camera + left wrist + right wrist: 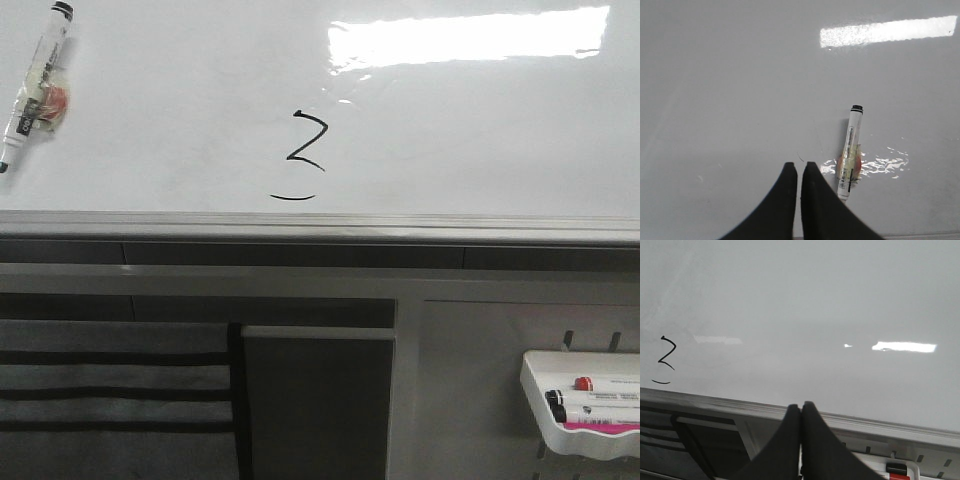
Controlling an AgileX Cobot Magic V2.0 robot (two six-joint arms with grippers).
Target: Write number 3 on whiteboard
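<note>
The whiteboard (480, 130) is glossy white with glare and fills the upper front view. The number 3 (305, 150) is drawn in thin black line near its lower middle: an angular Z-like top and a separate short curved stroke below. It also shows in the right wrist view (667, 360). A white marker (38, 85) with a black cap lies against the board at its upper left. My left gripper (800, 165) is just beside that marker (850, 150), its jaws nearly together and empty. My right gripper (801, 406) is shut and empty, held away from the board.
The board's grey metal bottom edge (320, 228) runs across the front view. Below it are dark panels and slats. A small white marker tray (535, 385) with several markers hangs at the lower right. Neither arm shows in the front view.
</note>
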